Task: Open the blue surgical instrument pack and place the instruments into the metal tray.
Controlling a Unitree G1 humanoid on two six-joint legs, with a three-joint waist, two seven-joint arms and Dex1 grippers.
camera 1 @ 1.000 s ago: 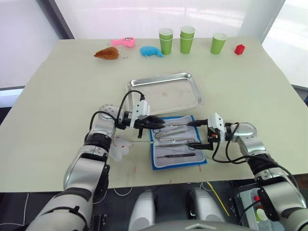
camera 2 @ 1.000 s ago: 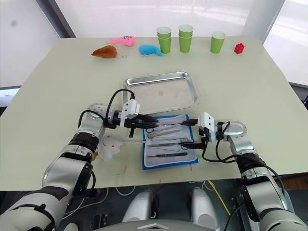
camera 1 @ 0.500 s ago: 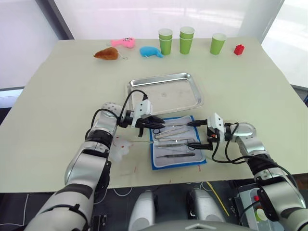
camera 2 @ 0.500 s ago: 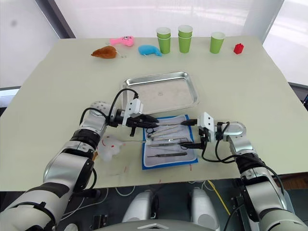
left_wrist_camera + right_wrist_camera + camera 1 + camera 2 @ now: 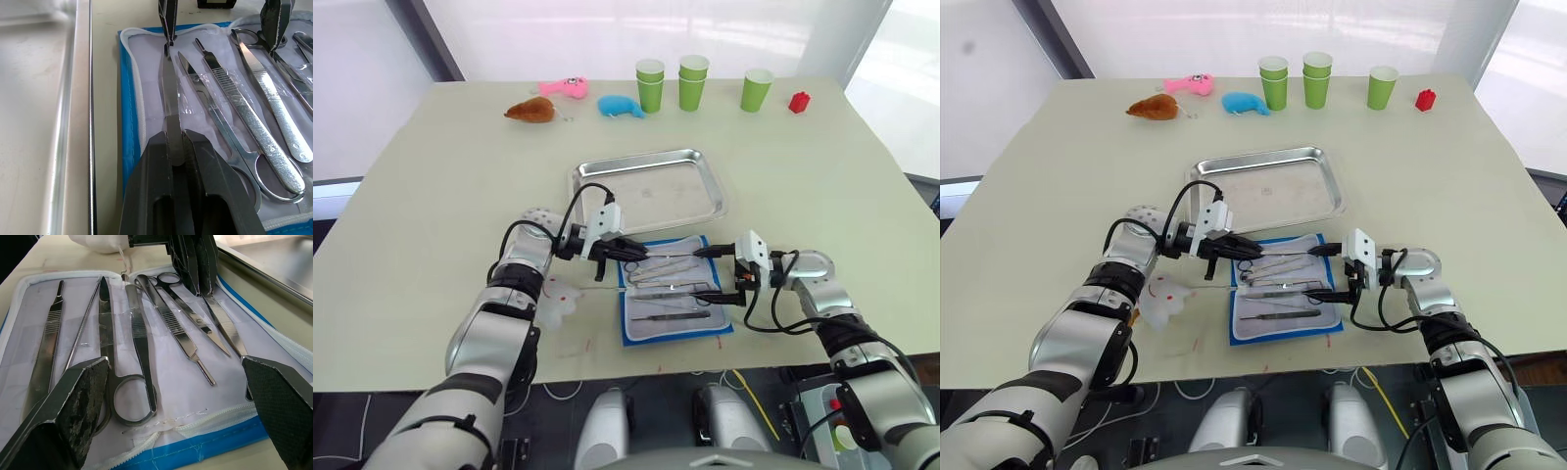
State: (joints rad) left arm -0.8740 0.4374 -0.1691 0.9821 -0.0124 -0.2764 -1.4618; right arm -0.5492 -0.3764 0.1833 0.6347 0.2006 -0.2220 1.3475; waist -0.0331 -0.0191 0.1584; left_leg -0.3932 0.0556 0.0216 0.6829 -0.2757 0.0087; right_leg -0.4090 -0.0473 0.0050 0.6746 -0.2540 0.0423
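The flat bright-blue fabric instrument pack (image 5: 674, 294) lies unfolded, white lining up, just at six o'clock of the shiny rectangular steel tray (image 5: 649, 189). The left gripper (image 5: 175, 147) is pinched on flat silver tweezers (image 5: 170, 105); lift them straight, clear of the plastic loop. The right gripper (image 5: 181, 396) is spread wide over the pack's right-hand edge.

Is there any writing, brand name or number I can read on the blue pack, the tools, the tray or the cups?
None can be read.
Blue pack: lies open, no lettering shows.
Tools: ribbed handles, no marks legible.
Tray: bare metal.
Green cups: plain.
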